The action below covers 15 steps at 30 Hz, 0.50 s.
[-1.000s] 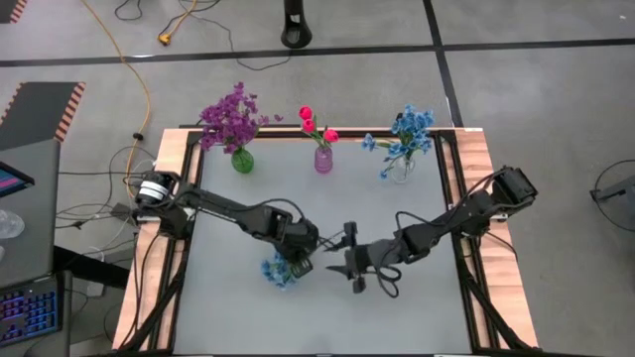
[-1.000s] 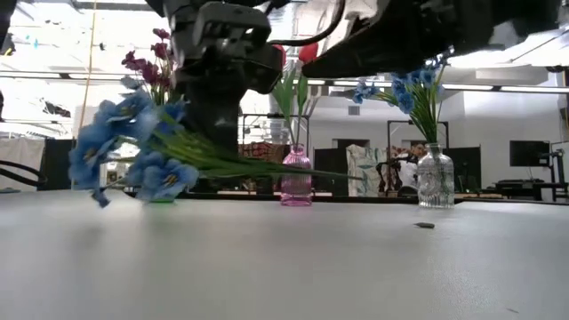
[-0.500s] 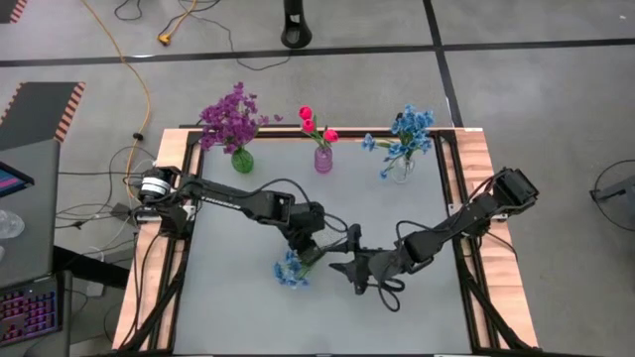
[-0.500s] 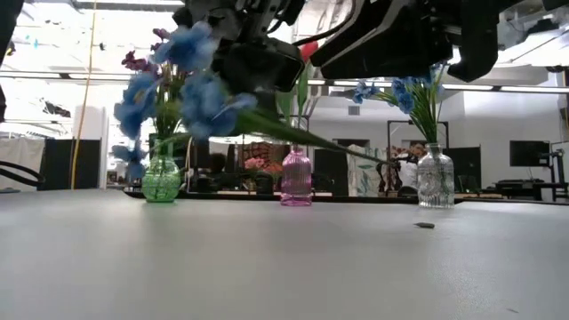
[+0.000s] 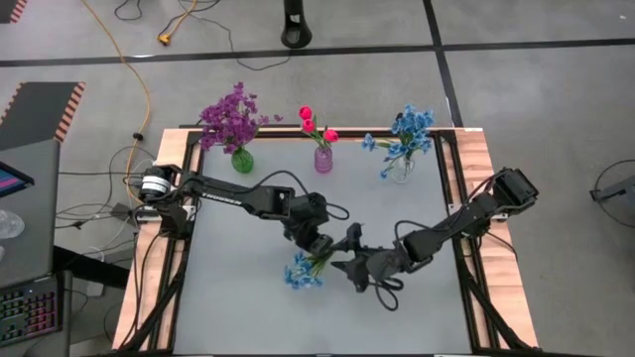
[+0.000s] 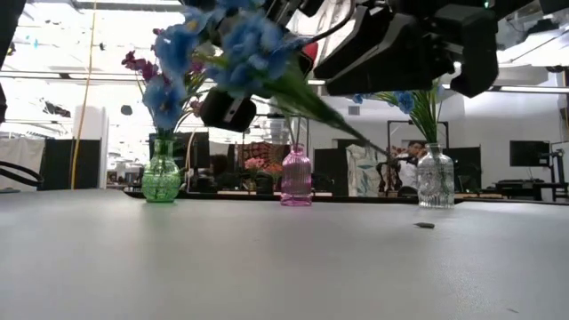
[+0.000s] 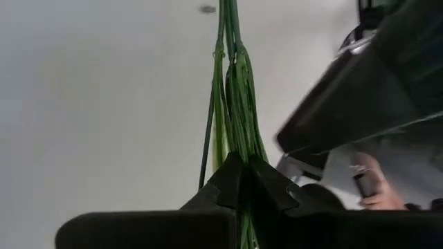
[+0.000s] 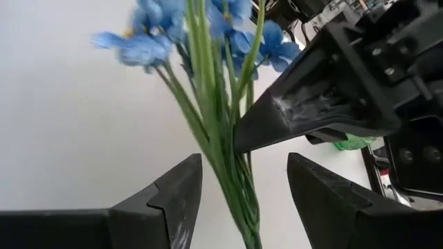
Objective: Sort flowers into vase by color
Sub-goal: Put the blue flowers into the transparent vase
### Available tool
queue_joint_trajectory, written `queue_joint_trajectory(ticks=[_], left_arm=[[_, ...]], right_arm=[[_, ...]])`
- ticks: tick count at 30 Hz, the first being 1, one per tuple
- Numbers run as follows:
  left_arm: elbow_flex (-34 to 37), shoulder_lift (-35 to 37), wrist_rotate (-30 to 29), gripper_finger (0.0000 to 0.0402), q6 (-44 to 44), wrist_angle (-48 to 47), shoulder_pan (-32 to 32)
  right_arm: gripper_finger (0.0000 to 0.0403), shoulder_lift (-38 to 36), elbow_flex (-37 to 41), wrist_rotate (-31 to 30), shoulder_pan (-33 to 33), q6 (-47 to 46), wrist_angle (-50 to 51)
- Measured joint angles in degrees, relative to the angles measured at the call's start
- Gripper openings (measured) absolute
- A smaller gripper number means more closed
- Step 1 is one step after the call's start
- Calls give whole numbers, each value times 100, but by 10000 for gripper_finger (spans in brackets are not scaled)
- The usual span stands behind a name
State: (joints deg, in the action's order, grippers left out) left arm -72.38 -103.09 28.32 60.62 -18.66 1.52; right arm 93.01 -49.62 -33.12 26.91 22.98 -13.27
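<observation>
- Left claw (image 5: 319,245) is closed on a bunch of blue flowers (image 5: 302,271), pinching the green stems (image 7: 232,104) between its two dark fingers (image 7: 270,187) – the left wrist view shows the stems running straight out from the clamped tips.
- Seen from above, the blue flowers hang over the middle of the grey surface (image 5: 238,307), blooms toward the near edge and stems reaching up and right toward the other arm.
- From the low view the blue flowers (image 6: 227,44) are lifted clear of the surface (image 6: 284,267), with the stems slanting down to the right.
- Right claw (image 5: 349,263) sits just beside the left one, and its fingers (image 8: 173,190) are spread apart on either side of the same stems (image 8: 221,138) without closing on them.
- At the far edge stand three vases in a row – a green vase (image 5: 242,160) with purple flowers (image 5: 230,116), a pink vase (image 5: 323,161) with pink-red buds (image 5: 316,123), and a clear vase (image 5: 401,171) with blue sprigs (image 5: 405,130).
- Both arms reach in from the side rails and meet near the centre of the surface, well apart from the vases.
- A person (image 6: 411,169) shows small in the room beyond, beside the clear vase (image 6: 436,178) in the low view.
</observation>
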Motion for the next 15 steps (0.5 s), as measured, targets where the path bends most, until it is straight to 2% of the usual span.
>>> queue_joint_trajectory(ticks=[8, 15], left_arm=[[0, 0, 142, 2, 574, 660, 0], [0, 1, 142, 2, 651, 709, 0]], right_arm=[[240, 2, 1, 2, -80, 0, 164], [230, 4, 0, 2, -80, -2, 265]])
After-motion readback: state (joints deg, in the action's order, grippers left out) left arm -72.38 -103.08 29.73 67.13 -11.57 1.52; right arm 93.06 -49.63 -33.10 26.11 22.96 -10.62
